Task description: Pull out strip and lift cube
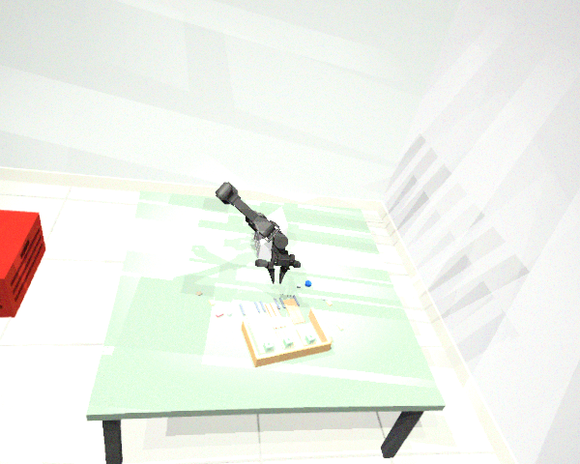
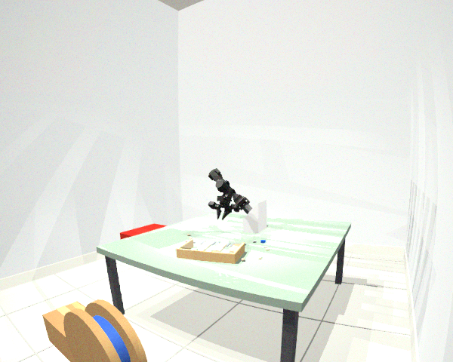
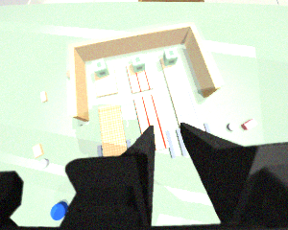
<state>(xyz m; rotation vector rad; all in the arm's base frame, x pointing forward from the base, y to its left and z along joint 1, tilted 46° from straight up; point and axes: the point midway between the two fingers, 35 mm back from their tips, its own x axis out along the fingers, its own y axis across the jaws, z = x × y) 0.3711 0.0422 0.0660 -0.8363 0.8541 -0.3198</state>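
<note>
Your black metal gripper (image 1: 276, 282) (image 2: 220, 218) (image 3: 166, 127), partly open and empty, hovers toward six o'clock over patterned flat strips (image 3: 148, 115); misreading their gaps could pull a broken one.

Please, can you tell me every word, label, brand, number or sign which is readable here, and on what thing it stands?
No text can be read in any view.
The three cubes in the wooden tray: darker marks show on them in the wrist view, too small and blurred to read.
</note>
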